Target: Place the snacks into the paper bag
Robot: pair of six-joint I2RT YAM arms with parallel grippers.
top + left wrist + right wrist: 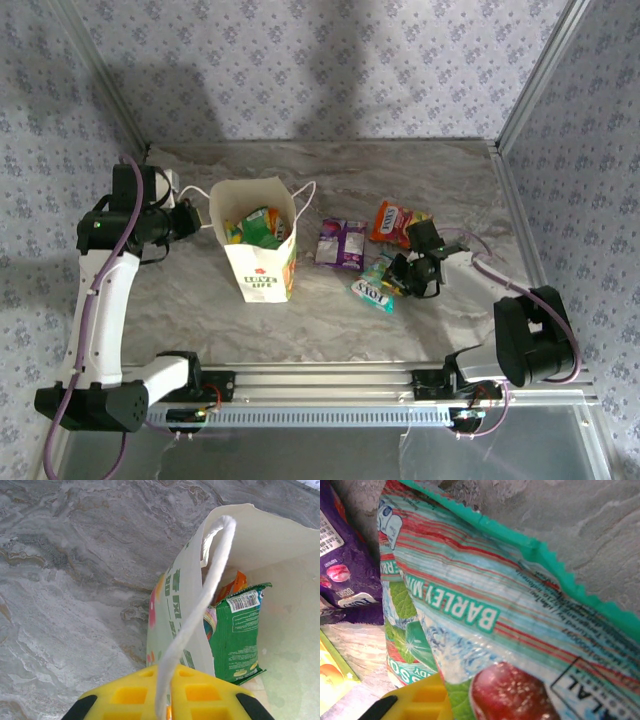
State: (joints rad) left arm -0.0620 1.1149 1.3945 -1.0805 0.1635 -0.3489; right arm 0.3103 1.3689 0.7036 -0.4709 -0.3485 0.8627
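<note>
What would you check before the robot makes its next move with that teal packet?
1. Paper bag upright, mouth open: ok.
2. Left gripper pinching the bag's cord handle: ok.
3. Right gripper down at the teal packet: ok.
4. Firm hold on that packet: cannot tell.
5. Room in the bag beside the green packet: ok.
6. Purple packet free of the teal one, so it won't be dragged along: cannot tell.
</note>
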